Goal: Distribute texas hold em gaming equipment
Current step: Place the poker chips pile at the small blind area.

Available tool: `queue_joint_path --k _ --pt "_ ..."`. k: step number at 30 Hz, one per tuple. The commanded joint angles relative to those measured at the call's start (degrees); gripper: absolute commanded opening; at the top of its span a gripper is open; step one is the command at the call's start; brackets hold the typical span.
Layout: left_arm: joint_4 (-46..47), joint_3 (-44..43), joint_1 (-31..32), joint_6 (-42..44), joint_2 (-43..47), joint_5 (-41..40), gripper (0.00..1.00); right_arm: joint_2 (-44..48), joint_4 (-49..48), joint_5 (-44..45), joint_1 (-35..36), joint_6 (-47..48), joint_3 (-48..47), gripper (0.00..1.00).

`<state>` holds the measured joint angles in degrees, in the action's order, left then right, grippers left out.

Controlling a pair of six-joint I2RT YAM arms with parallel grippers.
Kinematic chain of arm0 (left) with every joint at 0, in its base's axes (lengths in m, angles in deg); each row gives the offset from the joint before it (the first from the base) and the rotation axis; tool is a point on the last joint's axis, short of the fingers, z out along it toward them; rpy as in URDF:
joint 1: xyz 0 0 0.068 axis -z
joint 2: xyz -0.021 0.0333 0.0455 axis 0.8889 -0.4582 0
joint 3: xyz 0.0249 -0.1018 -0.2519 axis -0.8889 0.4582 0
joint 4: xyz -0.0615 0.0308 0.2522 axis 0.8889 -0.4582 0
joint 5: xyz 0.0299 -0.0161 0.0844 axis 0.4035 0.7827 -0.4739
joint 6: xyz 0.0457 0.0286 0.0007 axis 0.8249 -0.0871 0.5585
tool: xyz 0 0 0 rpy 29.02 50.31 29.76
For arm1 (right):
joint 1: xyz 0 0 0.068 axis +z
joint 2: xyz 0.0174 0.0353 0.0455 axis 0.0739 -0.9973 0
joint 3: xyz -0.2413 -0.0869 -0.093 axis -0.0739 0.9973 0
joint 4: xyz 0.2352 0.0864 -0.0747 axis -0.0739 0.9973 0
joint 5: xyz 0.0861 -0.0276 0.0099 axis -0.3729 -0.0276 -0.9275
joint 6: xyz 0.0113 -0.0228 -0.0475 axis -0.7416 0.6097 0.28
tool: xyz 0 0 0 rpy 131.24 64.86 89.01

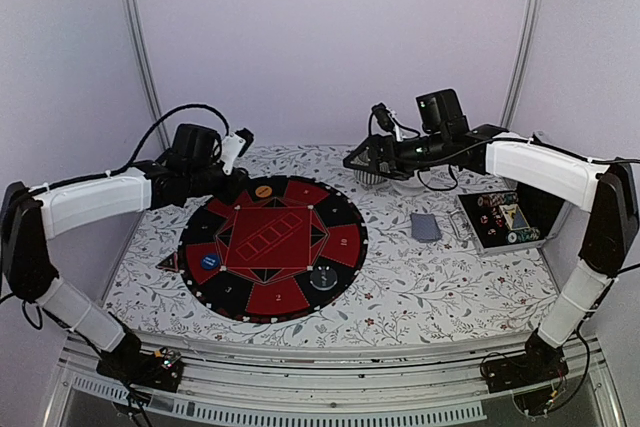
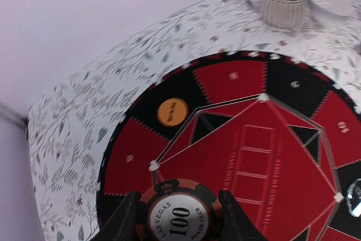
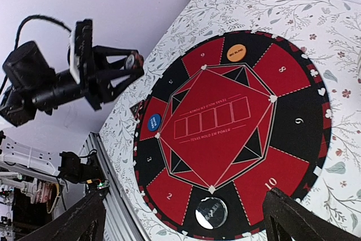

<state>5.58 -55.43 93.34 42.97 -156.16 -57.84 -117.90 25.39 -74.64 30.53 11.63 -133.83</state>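
Black-and-red chip [image 2: 179, 214] pinched in our left gripper [image 2: 179, 219], over the far-left rim of the mat [image 2: 242, 77], orange chip [image 2: 172, 111] just ahead; right gripper [image 3: 189, 224] gapes empty, farther off.

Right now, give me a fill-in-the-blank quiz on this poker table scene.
The left gripper holds a chip marked ___.
The orange chip lies on a ___ segment of the mat.
The blue chip lies on a ___ segment.
Missing words: 100, black, red.
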Motion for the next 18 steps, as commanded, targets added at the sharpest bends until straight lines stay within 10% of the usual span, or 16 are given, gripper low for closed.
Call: queue_joint_path --k 1,18 --pt "-3.96 -0.16 -8.93 -16.42 -4.24 -6.62 0.00 2.92 -0.62 3.92 -0.22 3.05 2.94 0.99" --pt "3.69 14.02 -15.51 -34.43 -12.06 -3.32 0.00 6.59 0.09 4.56 -0.71 6.42 7.03 0.99"
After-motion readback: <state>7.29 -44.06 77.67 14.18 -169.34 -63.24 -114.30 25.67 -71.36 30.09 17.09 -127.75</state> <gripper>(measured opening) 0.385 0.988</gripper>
